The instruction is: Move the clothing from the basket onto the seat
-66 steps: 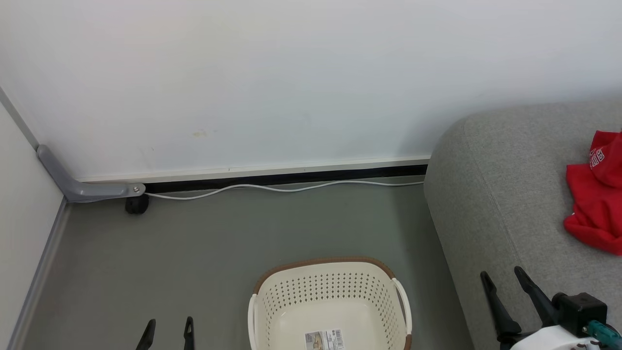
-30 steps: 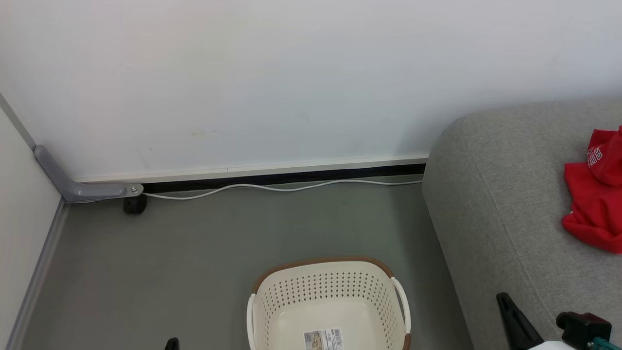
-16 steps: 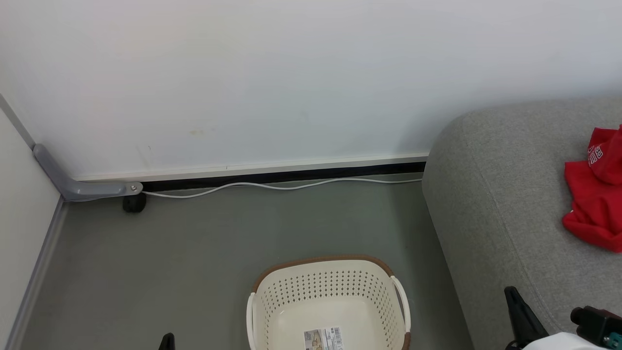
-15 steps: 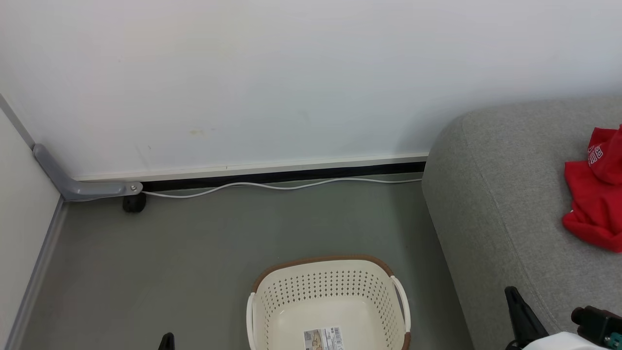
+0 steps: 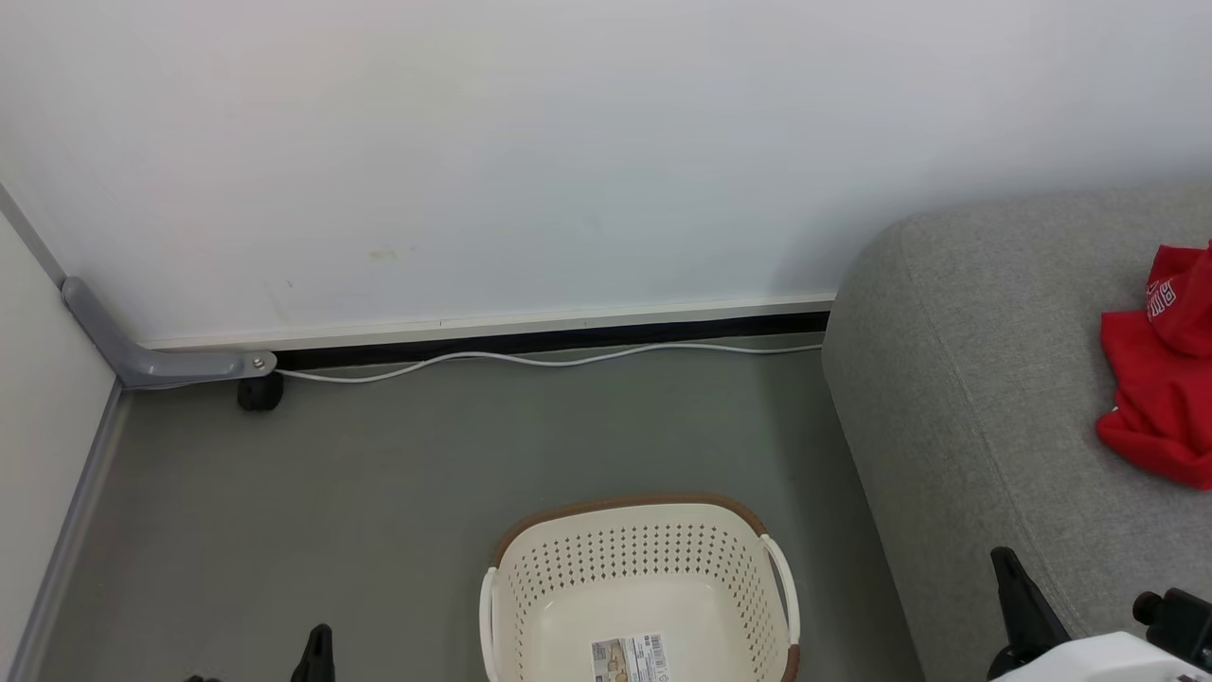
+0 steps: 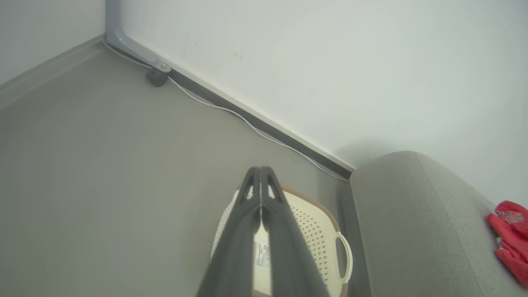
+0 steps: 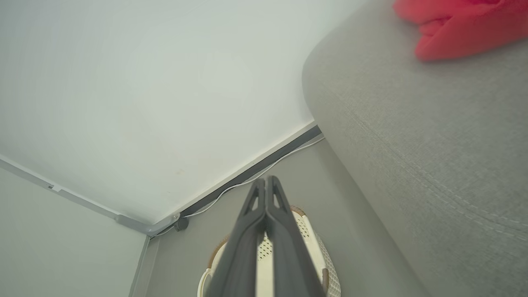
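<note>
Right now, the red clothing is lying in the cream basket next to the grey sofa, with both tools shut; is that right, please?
Not quite: the clothing lies on the sofa, not in the basket, whose visible inside shows just a paper label; the head view shows this. The basket does stand next to the sofa, and the left tool and right tool are shut.

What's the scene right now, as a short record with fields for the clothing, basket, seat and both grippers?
clothing: red, crumpled, lying on the seat
basket: on the floor beside the seat; no clothing in the part that shows; paper label on its bottom
seat: grey sofa, to the basket's right
left gripper: shut, holding nothing
right gripper: shut, holding nothing
task: nothing shows it done
</note>
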{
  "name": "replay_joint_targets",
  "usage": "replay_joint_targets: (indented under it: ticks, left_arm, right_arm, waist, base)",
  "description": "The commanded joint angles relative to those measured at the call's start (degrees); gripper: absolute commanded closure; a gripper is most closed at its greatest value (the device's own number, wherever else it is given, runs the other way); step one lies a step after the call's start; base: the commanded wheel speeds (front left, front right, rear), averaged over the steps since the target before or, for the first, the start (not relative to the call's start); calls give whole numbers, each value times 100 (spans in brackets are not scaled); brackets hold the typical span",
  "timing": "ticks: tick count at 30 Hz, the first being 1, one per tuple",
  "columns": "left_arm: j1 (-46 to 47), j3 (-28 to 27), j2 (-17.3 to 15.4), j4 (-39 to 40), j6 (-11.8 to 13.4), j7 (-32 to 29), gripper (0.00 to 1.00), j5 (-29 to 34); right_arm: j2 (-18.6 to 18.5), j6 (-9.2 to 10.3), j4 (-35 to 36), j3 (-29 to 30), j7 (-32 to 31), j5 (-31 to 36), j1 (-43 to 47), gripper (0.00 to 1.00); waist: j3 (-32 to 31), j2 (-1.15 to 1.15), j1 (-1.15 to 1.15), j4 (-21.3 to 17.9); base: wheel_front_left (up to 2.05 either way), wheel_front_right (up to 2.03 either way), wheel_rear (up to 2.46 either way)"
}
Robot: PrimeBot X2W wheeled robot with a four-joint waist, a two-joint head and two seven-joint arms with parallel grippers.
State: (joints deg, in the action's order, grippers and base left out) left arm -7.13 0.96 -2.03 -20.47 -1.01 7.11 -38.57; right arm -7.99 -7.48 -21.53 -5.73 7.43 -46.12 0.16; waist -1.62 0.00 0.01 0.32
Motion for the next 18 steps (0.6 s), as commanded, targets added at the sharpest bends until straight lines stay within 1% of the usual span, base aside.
replay_joint_targets:
  ticks: [1,18]
  left_arm:
    - [344,-111,-48,180,-71,-16,100,-137]
    - [555,-247,-56,278,-193,-302,100,-1248]
  right_arm:
    - [-56,0,166,36,-44,-131,-262,100]
    - [65,-1,290,290,-332,-1082,-341,100]
  waist:
    - [2,0,-1,0]
    - [40,0,-1,-7]
  base:
    - [0,0,0]
    - [0,0,0]
